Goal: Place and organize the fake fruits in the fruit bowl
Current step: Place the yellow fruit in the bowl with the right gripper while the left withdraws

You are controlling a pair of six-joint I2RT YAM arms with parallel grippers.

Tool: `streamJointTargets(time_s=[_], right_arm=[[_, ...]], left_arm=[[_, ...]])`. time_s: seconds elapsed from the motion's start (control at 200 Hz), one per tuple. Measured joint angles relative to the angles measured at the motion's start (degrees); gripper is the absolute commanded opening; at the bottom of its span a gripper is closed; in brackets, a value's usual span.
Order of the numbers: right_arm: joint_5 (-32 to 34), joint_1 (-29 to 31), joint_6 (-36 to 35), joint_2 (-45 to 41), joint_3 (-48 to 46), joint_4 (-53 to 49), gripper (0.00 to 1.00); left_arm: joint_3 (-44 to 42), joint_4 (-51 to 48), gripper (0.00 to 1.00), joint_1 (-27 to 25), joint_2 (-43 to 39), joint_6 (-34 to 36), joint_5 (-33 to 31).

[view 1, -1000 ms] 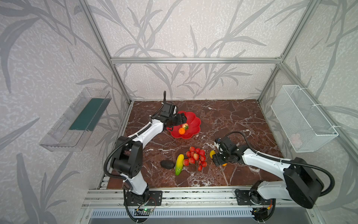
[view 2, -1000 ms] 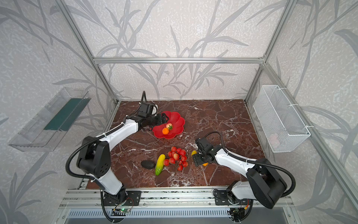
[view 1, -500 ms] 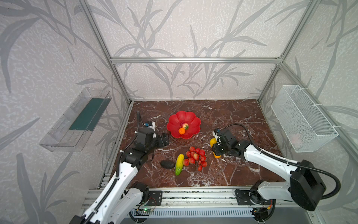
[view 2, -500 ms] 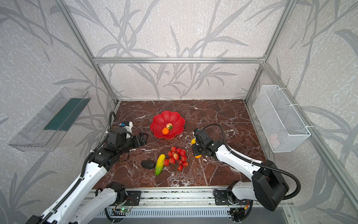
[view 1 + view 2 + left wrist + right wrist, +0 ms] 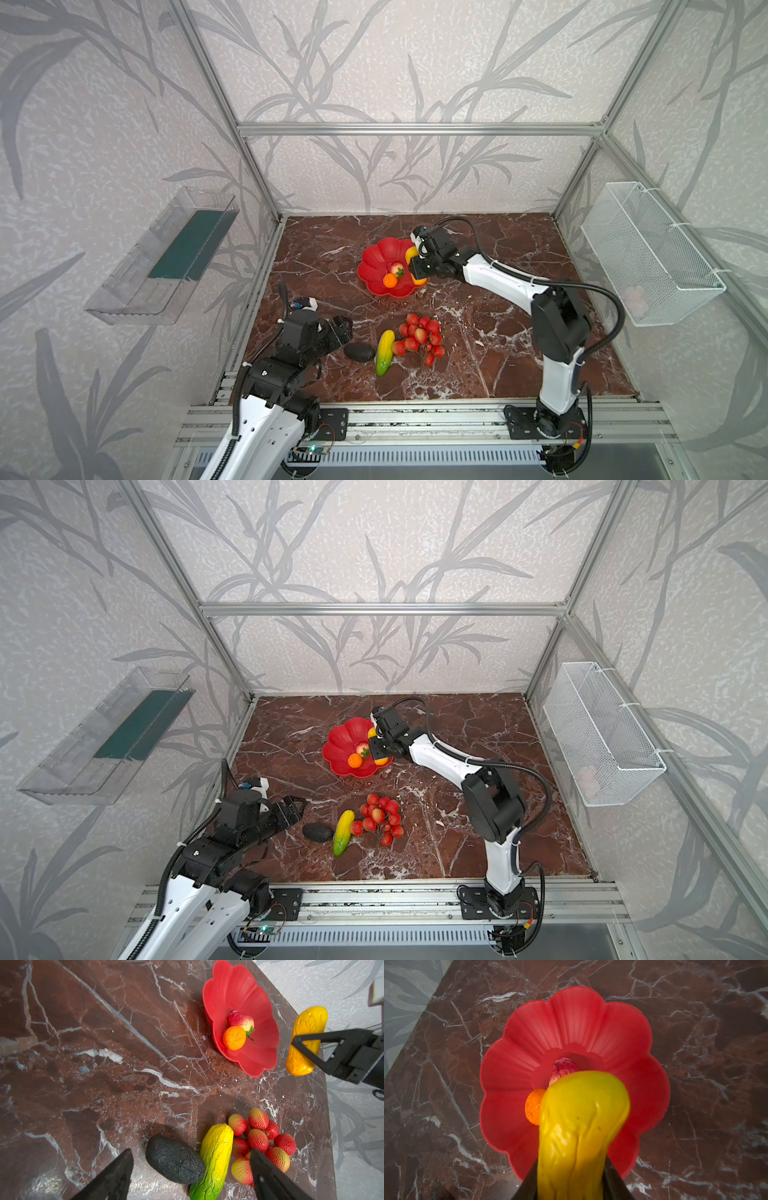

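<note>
A yellow-orange elongated plastic fruit [image 5: 581,1126] is held clamped in the right gripper [image 5: 417,269] above the rim of the scalloped glossy red plastic bowl [image 5: 376,257]. A small orange [image 5: 389,281] and a red-yellow strawberry [image 5: 395,268] are seen at the bowl's centre. A lower release further inside the bowl is advised, lest the fruit be tipped over the shallow rim. The left gripper [image 5: 340,329] is seen open, well apart from the bowl.

In the right wrist view the yellow-orange elongated fruit [image 5: 581,1132] covers the near side of the fruit bowl [image 5: 571,1022], most of the strawberry [image 5: 564,1067] and half the small orange [image 5: 533,1106]; the picture's edge cuts the fruit off, and the right tool [image 5: 570,1176] shows only as dark slivers beside it. In the left wrist view the fingers [image 5: 112,1178] of the left tool [image 5: 191,1150] are cut off, one covering part of the berry cluster [image 5: 259,1136]. The pale lump [image 5: 633,297] in the wire basket [image 5: 648,249], well apart from the bowl, is too blurred to tell
</note>
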Motion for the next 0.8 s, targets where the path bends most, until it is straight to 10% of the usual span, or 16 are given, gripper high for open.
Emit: streamJointTargets(time_s=[0.265, 0.495, 0.8], right_arm=[[-0.48, -1.68, 0.11, 11.39, 10.64, -2.82, 0.34], [-0.68, -2.56, 1.51, 13.55, 11.69, -3.34, 0.67], [-1.07, -2.82, 0.87, 7.08, 7.28, -2.43, 0.84]], left_arm=[[-3.58, -2.89, 0.85, -1.09, -5.44, -6.19, 1.57], [-5.92, -2.99, 0.85, -3.91, -5.99, -9.53, 1.90], [-6.54, -1.33, 0.84, -11.63, -2.47, -11.13, -0.24]])
